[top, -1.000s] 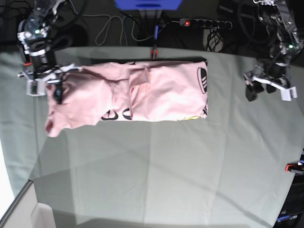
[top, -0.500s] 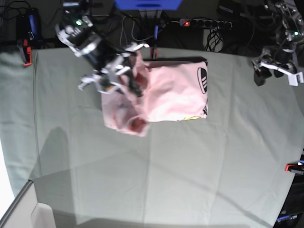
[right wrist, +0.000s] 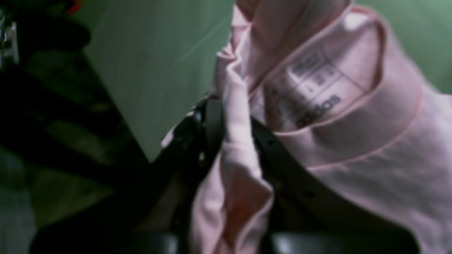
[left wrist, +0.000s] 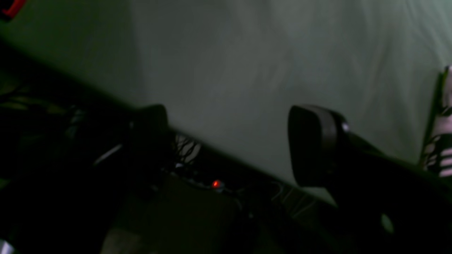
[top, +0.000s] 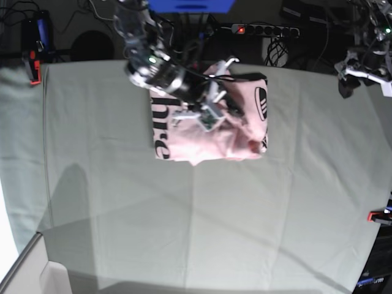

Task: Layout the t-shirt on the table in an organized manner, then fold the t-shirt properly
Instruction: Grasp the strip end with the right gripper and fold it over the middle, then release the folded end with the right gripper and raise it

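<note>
Lying folded at the far middle of the tabletop (top: 122, 214): shirt (top: 184, 131), long axis running left-right. Hovering directly over it, right end effector (top: 214, 101), pinching a pink fold. Waiting well apart at the far edge, left end effector (left wrist: 226, 141), spread and holding nothing.

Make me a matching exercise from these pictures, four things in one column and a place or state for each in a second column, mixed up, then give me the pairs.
Things:
1. t-shirt
2. right pincer
3. left pincer
4. power strip

Places or states:
A. open, at the table's far edge, holding nothing
B. off the table, behind it, red light on
C. shut on a fold of pink cloth
D. folded in a block, black lettering showing at one end

Pairs: 1-D, 2-C, 3-A, 4-B
</note>
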Action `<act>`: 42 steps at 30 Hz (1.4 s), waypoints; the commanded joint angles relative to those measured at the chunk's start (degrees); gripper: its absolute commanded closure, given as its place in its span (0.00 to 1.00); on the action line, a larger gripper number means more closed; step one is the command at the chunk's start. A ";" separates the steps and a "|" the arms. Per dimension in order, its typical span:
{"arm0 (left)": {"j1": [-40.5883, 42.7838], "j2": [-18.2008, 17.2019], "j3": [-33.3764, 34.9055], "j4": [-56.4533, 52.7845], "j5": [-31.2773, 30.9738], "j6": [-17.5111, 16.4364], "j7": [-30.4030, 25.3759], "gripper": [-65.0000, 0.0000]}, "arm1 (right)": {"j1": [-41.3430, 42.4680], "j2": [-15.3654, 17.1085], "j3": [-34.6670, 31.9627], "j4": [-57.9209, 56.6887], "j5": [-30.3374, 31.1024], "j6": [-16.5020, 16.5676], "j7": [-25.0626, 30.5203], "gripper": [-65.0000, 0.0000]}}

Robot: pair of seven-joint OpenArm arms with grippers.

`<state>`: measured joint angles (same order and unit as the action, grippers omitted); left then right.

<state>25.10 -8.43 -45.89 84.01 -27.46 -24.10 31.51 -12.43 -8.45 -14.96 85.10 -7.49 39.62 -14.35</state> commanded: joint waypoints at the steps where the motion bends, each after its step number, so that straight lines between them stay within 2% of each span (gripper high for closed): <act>1: 0.61 -0.59 -0.48 0.96 -0.71 -0.39 -0.96 0.21 | 1.48 -0.55 -0.73 -0.48 1.38 0.38 1.65 1.00; 12: 2.02 -0.59 -0.40 0.52 -0.71 -0.39 -0.96 0.21 | 8.43 -0.55 -1.26 -8.92 1.29 0.38 1.29 0.98; 14: 1.93 -0.59 -0.22 0.34 -0.71 -0.39 -0.96 0.21 | 8.51 -0.55 -1.70 -8.84 1.20 0.38 1.21 0.89; 20: 1.58 0.56 -0.05 0.87 -0.71 -0.39 -0.96 0.21 | 5.96 -0.55 -5.83 -5.32 1.46 0.38 1.29 0.45; 22: 1.58 0.56 -0.05 0.87 -0.71 -0.39 -0.96 0.21 | 4.03 -0.55 -6.45 -0.75 1.46 0.38 1.47 0.36; 26: 1.31 0.65 -0.05 0.87 -0.71 -0.39 -0.96 0.21 | 3.15 -0.55 -5.57 5.85 1.46 0.38 1.21 0.35; 31: 0.88 0.82 0.04 0.87 -0.80 -0.39 -0.96 0.21 | 1.39 -0.55 1.03 7.69 1.20 0.38 0.68 0.38; 34: 0.79 3.11 0.13 2.01 -0.80 -0.39 -0.96 0.21 | -0.10 -0.55 6.65 7.87 1.11 0.38 0.42 0.37; 42: 0.79 5.74 12.17 11.25 -0.80 -0.39 -0.96 0.21 | -4.59 -0.55 19.58 12.44 1.20 0.38 0.77 0.37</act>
<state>25.36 -2.66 -33.45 94.48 -27.90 -24.34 31.11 -17.04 -8.60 4.93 96.53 -7.29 39.62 -15.16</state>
